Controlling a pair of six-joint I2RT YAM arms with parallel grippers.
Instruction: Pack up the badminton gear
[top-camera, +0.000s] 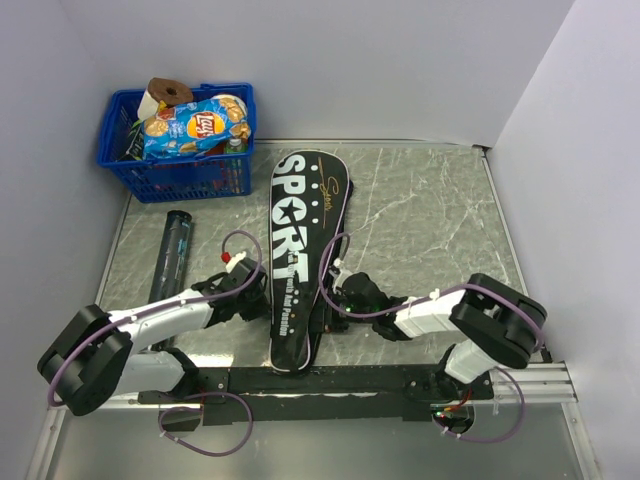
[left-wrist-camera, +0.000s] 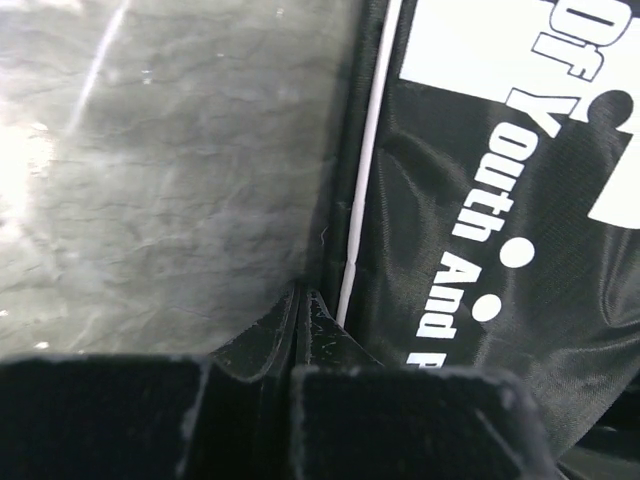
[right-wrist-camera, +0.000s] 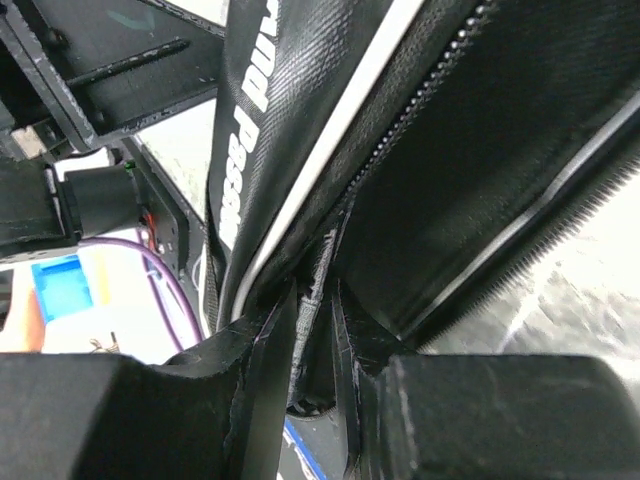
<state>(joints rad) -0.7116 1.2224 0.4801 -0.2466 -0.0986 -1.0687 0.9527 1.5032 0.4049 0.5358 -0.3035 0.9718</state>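
Observation:
The black racket-shaped cover (top-camera: 300, 240) lettered "SPORT" lies lengthwise in the middle of the table. My left gripper (top-camera: 256, 292) is at its left edge; in the left wrist view the gripper (left-wrist-camera: 298, 305) is shut, its tips pinching the cover's (left-wrist-camera: 500, 200) dark edge band. My right gripper (top-camera: 338, 298) is at the cover's right edge; in the right wrist view it (right-wrist-camera: 318, 290) is shut on a strip of the cover's (right-wrist-camera: 480, 130) zipper edge, which is lifted. The dark tube (top-camera: 174, 252) lies left of the cover. No rackets or shuttlecocks show.
A blue plastic basket (top-camera: 170, 178) of snacks stands at the far left corner. White walls enclose the marbled table (top-camera: 430, 220) on three sides. The black mounting rail (top-camera: 330, 380) runs along the near edge.

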